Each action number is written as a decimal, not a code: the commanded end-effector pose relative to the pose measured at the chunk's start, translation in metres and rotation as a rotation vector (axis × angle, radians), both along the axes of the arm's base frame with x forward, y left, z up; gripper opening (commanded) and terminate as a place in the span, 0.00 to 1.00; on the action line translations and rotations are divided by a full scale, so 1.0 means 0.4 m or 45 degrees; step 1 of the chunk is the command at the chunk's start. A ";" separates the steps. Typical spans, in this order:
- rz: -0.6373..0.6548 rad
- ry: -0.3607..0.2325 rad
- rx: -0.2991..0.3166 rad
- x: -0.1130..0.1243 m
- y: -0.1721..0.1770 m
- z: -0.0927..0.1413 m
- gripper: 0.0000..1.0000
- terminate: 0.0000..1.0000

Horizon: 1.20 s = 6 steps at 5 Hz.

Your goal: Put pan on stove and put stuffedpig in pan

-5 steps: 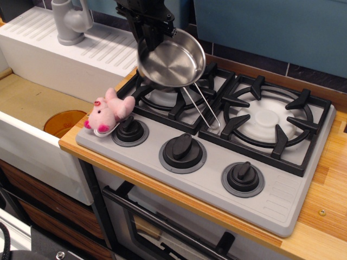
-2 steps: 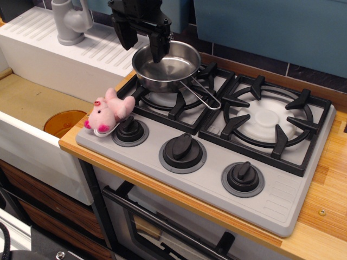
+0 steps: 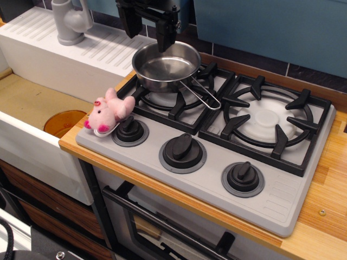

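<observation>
The shiny steel pan (image 3: 166, 68) sits upright on the left burner grate of the grey stove (image 3: 217, 168), its wire-loop handle (image 3: 201, 95) pointing toward the front right. The pink stuffedpig (image 3: 108, 111) lies on the stove's front left corner, beside the left knob. My black gripper (image 3: 148, 28) hangs open and empty just above the pan's back rim, with its fingers apart and clear of the pan.
A white sink (image 3: 49, 54) with a grey faucet (image 3: 70, 21) stands to the left, with an orange disc (image 3: 64, 122) in the basin. Three black knobs (image 3: 182, 150) line the stove's front. The right burner grate (image 3: 268, 122) is bare. A wooden counter (image 3: 331, 206) surrounds the stove.
The pan went from tilted in my grip to flat on the left grate. My gripper let it go, opened and rose a little above it. The pig has not moved.
</observation>
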State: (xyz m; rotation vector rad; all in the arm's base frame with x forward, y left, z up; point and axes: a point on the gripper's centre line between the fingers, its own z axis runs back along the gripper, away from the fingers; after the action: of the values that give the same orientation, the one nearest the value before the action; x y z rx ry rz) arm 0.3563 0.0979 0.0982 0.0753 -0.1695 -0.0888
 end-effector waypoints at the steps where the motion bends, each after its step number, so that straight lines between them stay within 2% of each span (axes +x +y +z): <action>1: -0.005 -0.097 0.028 0.018 -0.001 0.071 1.00 0.00; 2: -0.005 -0.097 0.028 0.018 -0.001 0.071 1.00 0.00; 3: 0.015 -0.147 -0.040 -0.023 0.007 0.088 1.00 0.00; 5: 0.041 -0.182 -0.037 -0.117 0.024 0.087 1.00 0.00; 6: 0.033 -0.231 -0.029 -0.172 0.047 0.062 1.00 0.00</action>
State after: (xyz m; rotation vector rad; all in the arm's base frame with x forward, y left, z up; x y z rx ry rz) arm 0.2822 0.1132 0.1063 0.0332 -0.3015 -0.0568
